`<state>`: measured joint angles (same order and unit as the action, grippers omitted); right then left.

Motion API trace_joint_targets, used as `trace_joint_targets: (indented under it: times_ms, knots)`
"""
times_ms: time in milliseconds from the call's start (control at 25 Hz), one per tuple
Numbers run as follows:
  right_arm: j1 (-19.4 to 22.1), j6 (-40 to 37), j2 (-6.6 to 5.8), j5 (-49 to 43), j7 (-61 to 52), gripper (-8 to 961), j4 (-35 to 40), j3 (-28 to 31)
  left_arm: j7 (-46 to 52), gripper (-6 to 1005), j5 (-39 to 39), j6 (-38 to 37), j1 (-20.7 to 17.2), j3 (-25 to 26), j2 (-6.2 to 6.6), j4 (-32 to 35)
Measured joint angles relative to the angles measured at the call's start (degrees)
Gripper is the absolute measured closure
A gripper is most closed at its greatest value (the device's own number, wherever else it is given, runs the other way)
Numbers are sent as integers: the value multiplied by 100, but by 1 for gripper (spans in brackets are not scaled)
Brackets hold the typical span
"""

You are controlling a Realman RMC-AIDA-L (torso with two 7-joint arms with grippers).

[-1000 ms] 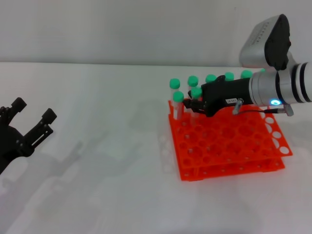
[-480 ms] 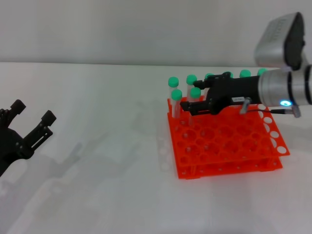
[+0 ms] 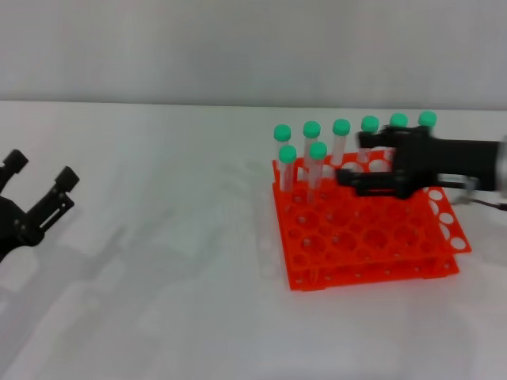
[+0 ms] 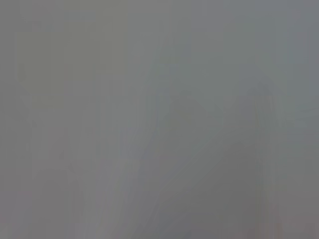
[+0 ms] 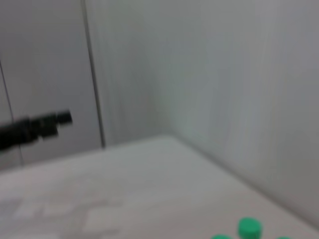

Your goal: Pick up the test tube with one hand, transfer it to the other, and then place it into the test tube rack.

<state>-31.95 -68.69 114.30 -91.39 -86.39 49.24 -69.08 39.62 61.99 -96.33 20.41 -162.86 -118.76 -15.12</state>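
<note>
From the head camera, our right gripper [image 3: 354, 161] hovers over the orange test tube rack [image 3: 366, 229], fingers apart and empty. Eight green-capped test tubes [image 3: 317, 168] stand upright in the rack's far rows. Our left gripper [image 3: 38, 185] waits far left, spread open, holding nothing.

The left wrist camera shows only grey.

The right wrist camera shows green caps [image 5: 249, 227] and the white table [image 5: 124, 194].

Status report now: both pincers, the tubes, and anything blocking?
Right pincer open, empty, above the rack. Left pincer open, empty, far off over the table. Eight tubes upright in the rack. Nothing in the way.
</note>
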Motion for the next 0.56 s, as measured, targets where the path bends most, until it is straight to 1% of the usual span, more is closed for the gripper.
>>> trace_joint_targets:
  times_ms: [80,120,160,280,320,360,400,560]
  knots:
    - [268,-351,66,36,297,137,27,535,-50,111,135,4,6,0,2,-30]
    - [366,-458,76,89,424,138,9,745,-67,111,231,8,14,0,2,-55]
    - [519,-606,81,172,620,138,-47,1014,-76,111,336,14,20,0,2,-75]
    - [849,-761,63,491,1133,139,-327,1497,-80,111,612,27,49,0,-3,-96]
    - [938,-787,54,599,1329,140,-483,1652,-80,111,682,27,53,0,-3,-96]
    - [1089,-879,49,848,1789,140,-848,1987,-81,111,787,29,59,0,-4,-96]
    - [1089,-879,49,848,1789,140,-848,1987,-81,111,825,31,59,0,-5,-95]
    - [1272,-1322,40,1342,2720,140,-1753,2738,-57,111,1018,130,60,7,-14,-64]
